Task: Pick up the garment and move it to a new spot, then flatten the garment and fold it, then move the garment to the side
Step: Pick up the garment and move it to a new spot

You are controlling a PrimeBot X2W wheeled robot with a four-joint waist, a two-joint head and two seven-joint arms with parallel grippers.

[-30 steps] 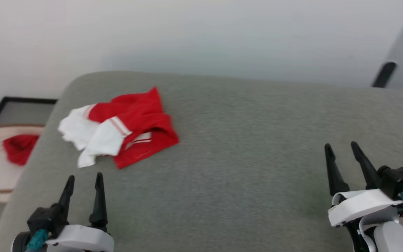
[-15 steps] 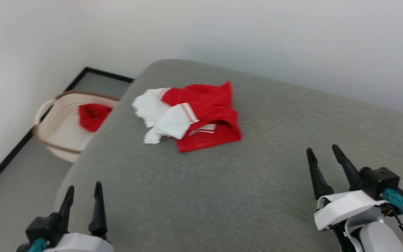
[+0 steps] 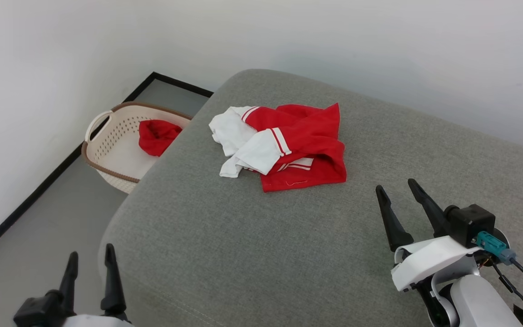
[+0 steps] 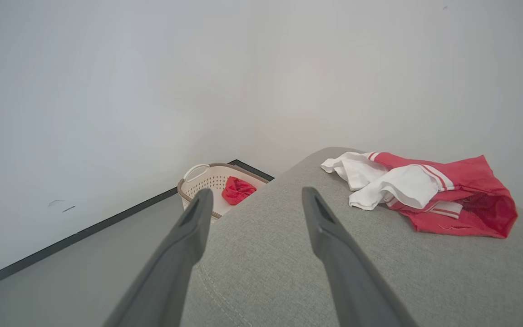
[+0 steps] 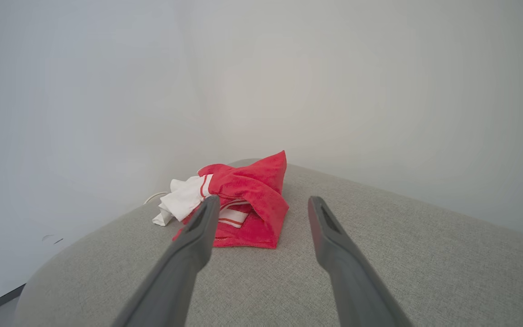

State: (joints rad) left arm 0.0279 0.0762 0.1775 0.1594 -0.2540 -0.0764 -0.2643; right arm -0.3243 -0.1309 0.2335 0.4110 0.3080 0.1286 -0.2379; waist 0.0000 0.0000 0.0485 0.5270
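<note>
Since a second ago the head camera has swung to the left, so the whole picture has shifted. The garment (image 3: 288, 145) keeps the same crumpled shape and the same place on the grey cushion (image 3: 243, 236). It lies on the far left part of that cushion, close to the rounded left edge. Its white sleeve panels are bunched toward the left and its red body spreads to the right. Striped trim shows on a folded-over cuff and again lower down near the hem. Nothing touches it.

Left of the cushion, down on the floor (image 3: 52, 204) and beside the wall (image 3: 61, 54), stands a cream perforated basket (image 3: 107, 136) with a brown rim. It holds a bunched plain red cloth (image 3: 157, 136), which sits at the basket's right side next to the cushion's edge. The cushion hides the basket's near right corner. A black skirting strip (image 3: 39, 190) runs along the foot of the wall.

The right tool (image 3: 395, 185) hangs over the near right of the cushion, well apart from the garment. Its two fingers are spread with a clear gap and hold nothing. The left tool (image 3: 91, 251) is at the cushion's near left corner, also well short of the garment. Its fingers are likewise parted and empty.
</note>
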